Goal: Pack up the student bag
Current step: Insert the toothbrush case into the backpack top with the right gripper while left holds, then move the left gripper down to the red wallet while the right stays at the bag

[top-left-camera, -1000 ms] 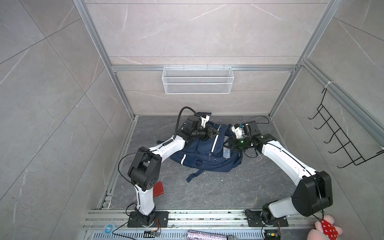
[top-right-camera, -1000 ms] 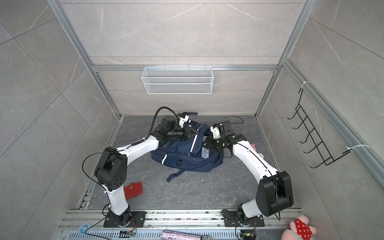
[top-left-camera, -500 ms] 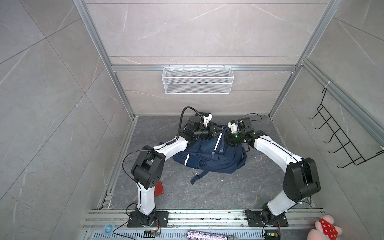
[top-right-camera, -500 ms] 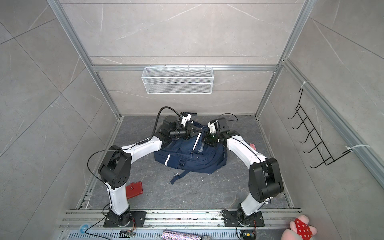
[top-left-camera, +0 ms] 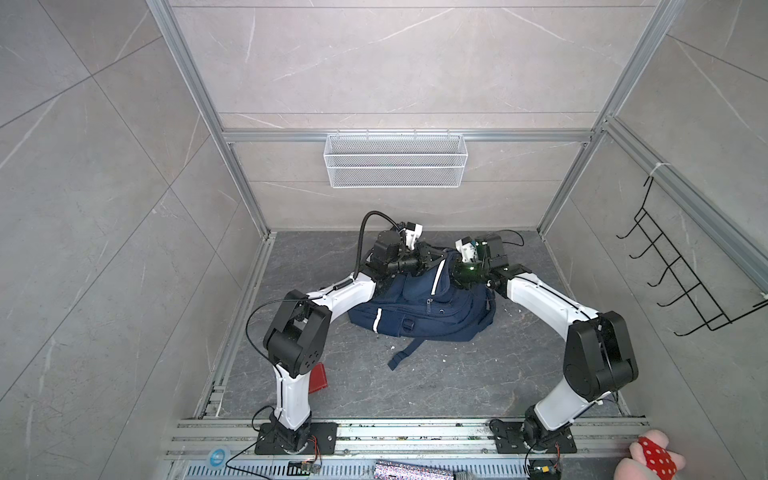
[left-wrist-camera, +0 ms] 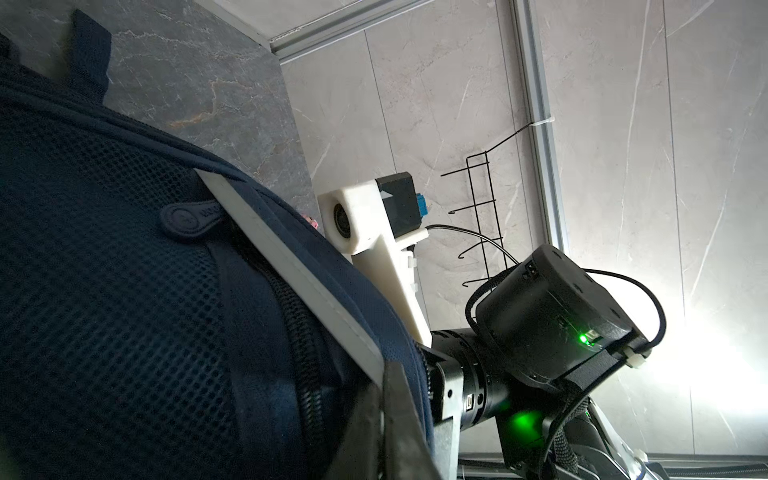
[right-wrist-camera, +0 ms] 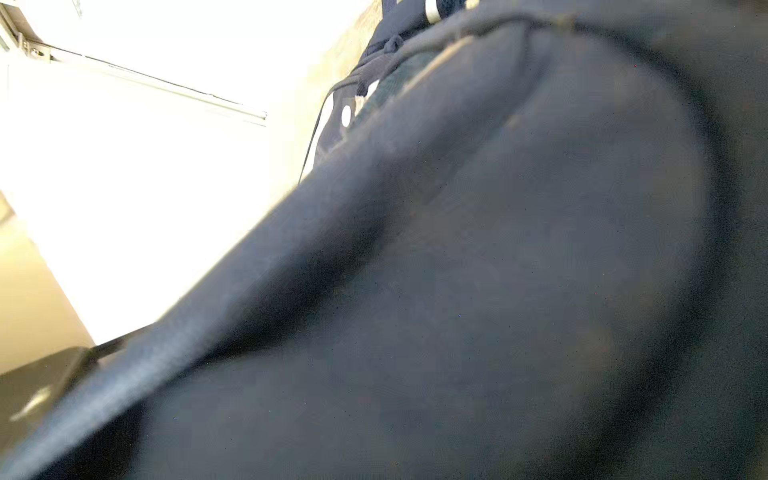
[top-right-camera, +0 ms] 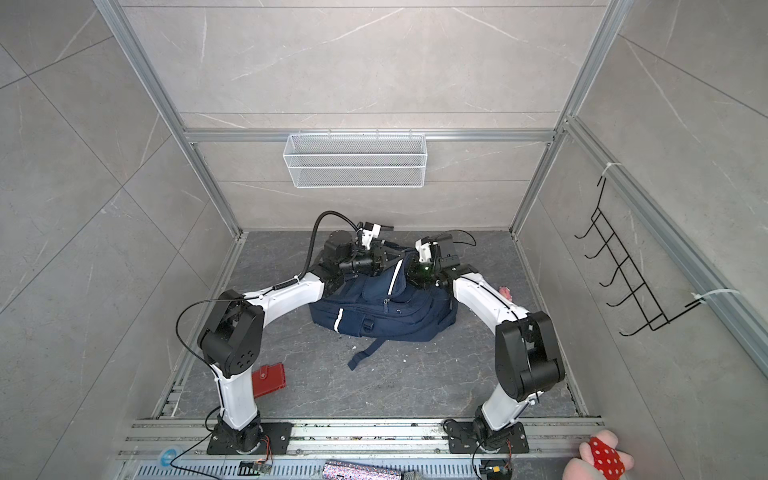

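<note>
Grey stone-tile walls in an aluminium frame close in a dark grey marbled tabletop [top-left-camera: 415,386]. The student bag [top-left-camera: 419,307], a large navy blue fabric backpack with white stripes, lies on it in the middle, its bulk spreading below and forward of both sets of fingers. The left fingers [top-left-camera: 432,259] sit at its raised top edge, pressed together on the fabric rim; the left wrist view shows the white stripe and navy piping running straight into them. The right fingers [top-left-camera: 462,274] are sunk against the bag's fabric just beside the left ones. The right wrist view is filled with blurred dark cloth, but the fingers are apart.

A white wire-mesh basket [top-left-camera: 395,166] hangs on the back wall, beyond and above both fingers. A black wire hook rack [top-left-camera: 681,282] hangs on the side wall, well apart from the right fingers. A flat red case [top-right-camera: 269,380] lies well away from the left fingers, by that arm's base.
</note>
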Robot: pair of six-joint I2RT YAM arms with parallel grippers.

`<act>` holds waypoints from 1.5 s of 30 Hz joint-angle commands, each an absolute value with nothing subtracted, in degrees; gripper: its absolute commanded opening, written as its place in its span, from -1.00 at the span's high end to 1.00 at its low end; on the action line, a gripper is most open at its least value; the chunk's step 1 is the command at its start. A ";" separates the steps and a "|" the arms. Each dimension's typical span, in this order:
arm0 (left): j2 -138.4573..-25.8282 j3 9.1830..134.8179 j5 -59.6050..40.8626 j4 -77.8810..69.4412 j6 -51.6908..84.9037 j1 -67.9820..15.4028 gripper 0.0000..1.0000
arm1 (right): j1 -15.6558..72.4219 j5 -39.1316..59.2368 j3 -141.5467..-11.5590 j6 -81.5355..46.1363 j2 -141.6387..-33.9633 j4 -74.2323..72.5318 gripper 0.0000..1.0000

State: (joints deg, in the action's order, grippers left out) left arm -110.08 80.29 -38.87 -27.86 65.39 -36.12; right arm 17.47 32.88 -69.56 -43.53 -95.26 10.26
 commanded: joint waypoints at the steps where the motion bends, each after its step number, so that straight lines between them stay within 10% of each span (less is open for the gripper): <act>1: -107.41 81.58 -39.09 -36.88 63.59 -39.64 1.00 | 19.60 36.56 -70.21 -41.08 -94.82 9.79 0.17; 7: -106.89 78.00 -35.35 -34.88 62.70 -38.38 1.00 | 19.27 33.04 -70.74 -35.06 -91.08 17.85 -0.27; 11: -107.07 76.64 -35.38 -33.67 61.88 -36.63 1.00 | 17.81 31.08 -68.69 -32.25 -87.09 21.92 -0.91; 35: -116.28 85.45 -28.96 -5.45 44.39 -37.23 1.00 | 16.01 10.89 -68.65 -14.77 -70.81 51.06 -0.93; 45: -99.96 85.11 -13.27 15.96 34.71 -42.85 -0.83 | 17.10 7.47 -72.90 -11.89 -70.36 52.87 -0.95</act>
